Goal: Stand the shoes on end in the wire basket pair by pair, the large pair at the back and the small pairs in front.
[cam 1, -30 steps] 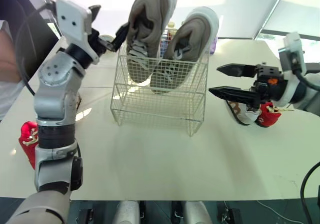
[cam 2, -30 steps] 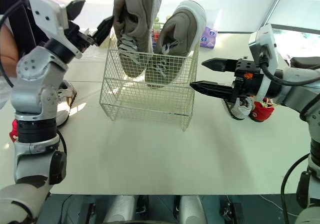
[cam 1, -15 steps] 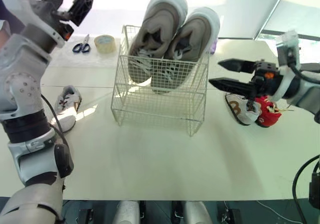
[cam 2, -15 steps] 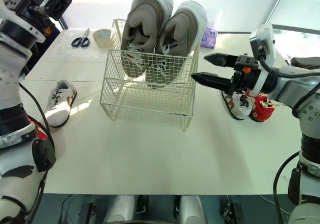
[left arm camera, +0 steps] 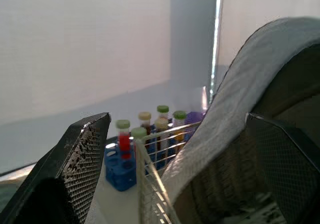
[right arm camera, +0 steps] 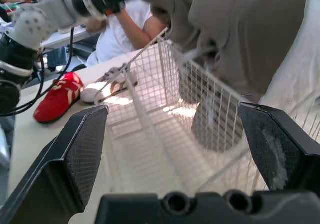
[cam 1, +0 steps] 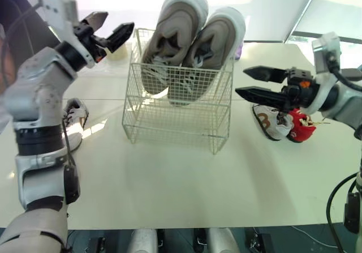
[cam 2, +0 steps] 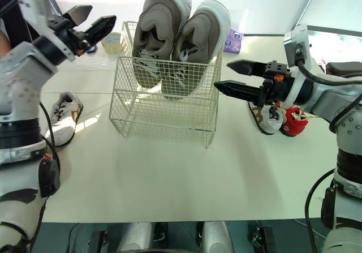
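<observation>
Standing on end at the back of the wire basket (cam 1: 175, 120): large tan pair (cam 1: 192, 41), side by side. Left gripper (cam 1: 117, 22) is hovering spread by the basket's upper left corner; right gripper (cam 1: 240, 81) is hovering spread at its right. Lying on the counter (cam 1: 169, 179): grey small shoe (cam 1: 73, 120) left, beige shoe (cam 1: 268, 123) and red shoe (cam 1: 300, 129) right.

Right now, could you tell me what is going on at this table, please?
A pair of large taupe sneakers stands on end at the back of the white wire basket. The left end effector, open, hovers by the basket's top rim; the right end effector, open, hovers beside it, near a small grey-and-white shoe and a small red shoe on the table. Another small grey shoe lies at the left.
</observation>
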### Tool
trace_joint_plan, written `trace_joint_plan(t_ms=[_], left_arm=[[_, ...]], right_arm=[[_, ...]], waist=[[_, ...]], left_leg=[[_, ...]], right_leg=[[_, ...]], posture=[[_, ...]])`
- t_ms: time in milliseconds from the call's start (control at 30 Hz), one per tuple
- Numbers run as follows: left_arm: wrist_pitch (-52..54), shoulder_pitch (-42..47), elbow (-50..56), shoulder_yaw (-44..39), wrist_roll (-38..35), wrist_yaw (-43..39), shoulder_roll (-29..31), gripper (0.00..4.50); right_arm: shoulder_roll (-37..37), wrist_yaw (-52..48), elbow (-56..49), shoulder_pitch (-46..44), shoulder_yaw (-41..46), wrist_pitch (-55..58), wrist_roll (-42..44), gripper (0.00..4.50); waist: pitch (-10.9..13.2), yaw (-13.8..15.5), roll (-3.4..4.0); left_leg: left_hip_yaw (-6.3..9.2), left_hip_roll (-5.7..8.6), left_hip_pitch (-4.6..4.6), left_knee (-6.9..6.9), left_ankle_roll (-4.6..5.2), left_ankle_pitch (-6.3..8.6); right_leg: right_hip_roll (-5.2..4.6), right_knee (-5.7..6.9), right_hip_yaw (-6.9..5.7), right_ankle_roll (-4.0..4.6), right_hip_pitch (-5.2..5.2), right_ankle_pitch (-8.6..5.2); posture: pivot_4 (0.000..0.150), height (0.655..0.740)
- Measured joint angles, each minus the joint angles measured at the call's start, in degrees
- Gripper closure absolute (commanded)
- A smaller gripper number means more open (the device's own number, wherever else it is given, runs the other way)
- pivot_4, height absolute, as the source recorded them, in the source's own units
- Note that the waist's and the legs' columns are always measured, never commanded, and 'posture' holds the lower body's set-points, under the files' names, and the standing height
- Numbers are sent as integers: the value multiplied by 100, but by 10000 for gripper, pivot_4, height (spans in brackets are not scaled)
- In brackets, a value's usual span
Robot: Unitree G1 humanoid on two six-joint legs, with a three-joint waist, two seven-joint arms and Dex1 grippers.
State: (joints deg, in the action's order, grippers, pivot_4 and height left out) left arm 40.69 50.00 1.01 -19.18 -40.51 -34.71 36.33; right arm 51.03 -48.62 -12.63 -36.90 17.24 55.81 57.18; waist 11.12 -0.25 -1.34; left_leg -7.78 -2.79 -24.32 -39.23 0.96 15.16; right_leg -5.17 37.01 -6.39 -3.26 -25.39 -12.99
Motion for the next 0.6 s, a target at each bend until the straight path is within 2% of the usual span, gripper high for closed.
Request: trace_joint_plan(t_ms=[100,133,233,333,467,600], left_arm=[[1049,-737,714,-488,-1153,-22,211,433],[1439,-1250,1142,-551,-1568,-138,446,433],[2041,-2178,2000,-507,-2277,-339,699,433],[2185,-2732,2774,-370,-2747,-336,741,433],[2157,-3431,3593,-10,-3210,-43,591,433],[2105,-3630,4027,292,-3339,84,707,433]], right_arm=[[225,225,52,245,449,205,118,0],[335,342,46,488,659,199,33,0],[287,717,56,1136,954,-50,-402,0],[-82,1037,-31,1925,1047,-534,-934,0],[-975,1572,-501,3270,1173,-1271,-1611,0],[-1216,1793,-496,3659,980,-1939,-2295,0]], waist=[[0,-26,0],[-1,-32,-2],[-4,-15,-6],[-5,6,-4],[-12,68,7],[-19,70,29]], left_leg=[[6,0,7,-2,-5,-3],[8,0,14,-2,-6,-3],[11,3,27,-2,-6,-2],[11,6,35,-2,-7,-2],[11,3,59,7,-12,-3],[5,3,85,6,17,15]], right_leg=[[0,6,0,0,7,0],[0,6,3,1,15,-1],[-2,3,3,2,30,-1],[-4,2,4,2,37,-2],[2,3,9,3,55,-4],[10,-2,18,7,71,-6]], posture=[[1500,7400],[1500,7400],[1500,7400],[1500,7400],[1500,7400],[1500,7400]])
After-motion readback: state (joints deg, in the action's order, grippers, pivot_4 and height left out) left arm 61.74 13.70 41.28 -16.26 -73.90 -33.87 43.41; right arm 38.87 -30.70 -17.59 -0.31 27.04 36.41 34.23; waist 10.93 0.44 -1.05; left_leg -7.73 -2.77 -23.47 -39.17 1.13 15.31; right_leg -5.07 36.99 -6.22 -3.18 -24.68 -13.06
